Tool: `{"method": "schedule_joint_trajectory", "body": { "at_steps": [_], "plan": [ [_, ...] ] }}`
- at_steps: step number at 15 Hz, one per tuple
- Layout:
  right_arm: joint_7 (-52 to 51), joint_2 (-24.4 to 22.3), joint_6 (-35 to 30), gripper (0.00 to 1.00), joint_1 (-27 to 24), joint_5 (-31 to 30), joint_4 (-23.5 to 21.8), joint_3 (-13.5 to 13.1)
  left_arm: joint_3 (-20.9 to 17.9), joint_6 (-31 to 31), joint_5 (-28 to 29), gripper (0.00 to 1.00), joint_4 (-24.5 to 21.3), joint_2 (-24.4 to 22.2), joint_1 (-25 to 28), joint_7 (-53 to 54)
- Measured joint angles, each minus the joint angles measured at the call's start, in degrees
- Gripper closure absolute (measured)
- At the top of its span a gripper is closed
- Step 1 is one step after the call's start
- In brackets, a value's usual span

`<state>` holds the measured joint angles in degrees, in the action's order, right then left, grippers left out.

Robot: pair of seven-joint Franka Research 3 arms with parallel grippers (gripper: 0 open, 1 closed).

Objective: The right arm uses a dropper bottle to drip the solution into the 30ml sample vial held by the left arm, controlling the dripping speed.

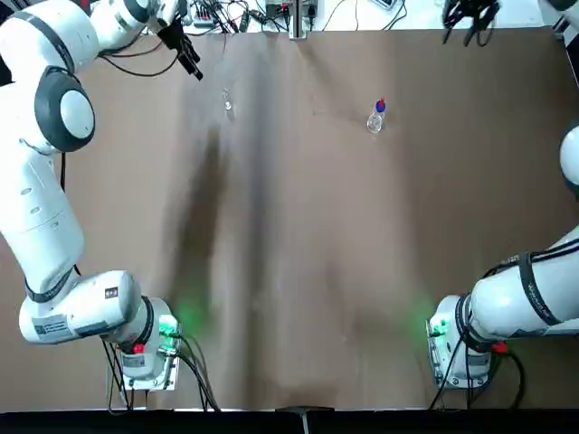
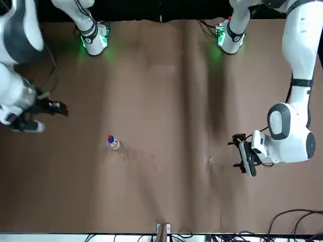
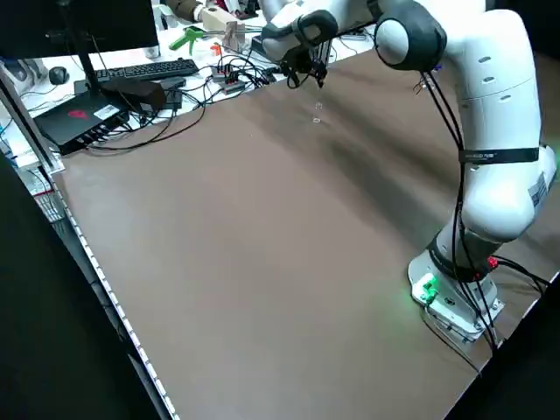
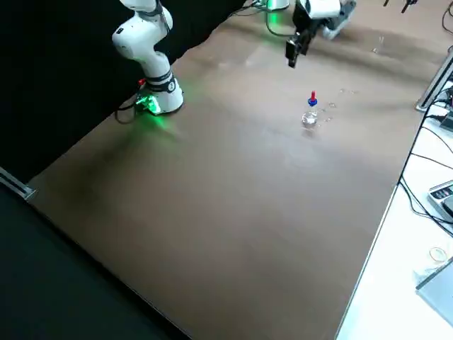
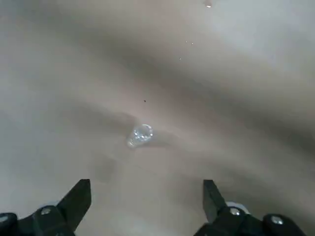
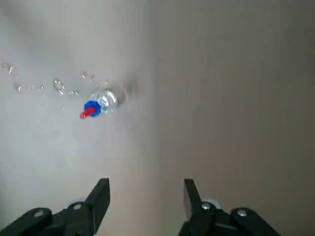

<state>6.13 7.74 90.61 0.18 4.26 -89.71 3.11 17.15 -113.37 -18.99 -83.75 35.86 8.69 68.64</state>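
The dropper bottle (image 1: 377,116), clear glass with a blue collar and red tip, stands upright on the brown table (image 1: 298,271) toward its far side. It also shows in the front view (image 2: 112,142) and the right wrist view (image 6: 98,105). My right gripper (image 1: 470,25) hovers open to the bottle's right, above the table and apart from it (image 6: 145,196). The 30ml sample vial (image 1: 228,103), colourless and faint, stands far left (image 5: 140,135). My left gripper (image 1: 194,69) hangs open just left of the vial, holding nothing (image 5: 145,196).
Small wet spots (image 6: 59,86) dot the table beside the dropper bottle. Cables (image 1: 226,14) and a keyboard (image 3: 144,70) lie beyond the table's far edge. Both arm bases (image 1: 145,348) stand at the near edge.
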Motion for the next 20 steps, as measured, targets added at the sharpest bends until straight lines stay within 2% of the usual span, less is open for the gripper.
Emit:
{"method": "schedule_joint_trajectory", "body": {
  "at_steps": [2,5,6,9,11,13,18,20],
  "plan": [
    [-0.5,-2.9,-3.5,0.3,-0.8,0.0,0.7,0.0,0.6,2.7,2.0,0.0,0.0,-2.0,-0.2,-7.8],
    [-0.5,-7.2,-5.4,0.26,-0.8,0.0,0.7,0.3,0.6,6.1,4.8,0.0,0.0,-4.8,-0.3,-17.7],
    [-0.5,-8.1,-5.4,0.22,-0.8,0.0,0.3,0.6,0.6,7.3,6.6,0.0,0.0,-5.6,-0.3,-21.2],
    [-0.5,-8.9,-1.3,0.0,-0.4,0.0,-2.5,1.3,0.7,11.5,12.9,0.0,0.0,-8.6,-0.8,-33.0],
    [-0.8,-8.8,0.6,0.0,-0.2,0.0,-4.4,1.4,0.7,13.6,17.3,0.0,0.0,-11.0,-1.7,-41.1],
    [-1.3,-8.8,1.0,0.0,0.7,0.0,-4.6,1.5,0.7,17.2,19.0,0.0,0.1,-13.8,-2.0,-49.2],
    [-1.3,-8.9,0.7,0.0,2.2,0.0,-4.7,1.3,0.6,32.7,21.7,0.0,0.1,-19.6,-1.8,-72.2],
    [-1.3,-8.9,0.1,0.0,1.9,0.0,-4.7,1.0,0.5,35.9,23.7,0.0,0.1,-21.5,-1.7,-77.6]
  ]
}}
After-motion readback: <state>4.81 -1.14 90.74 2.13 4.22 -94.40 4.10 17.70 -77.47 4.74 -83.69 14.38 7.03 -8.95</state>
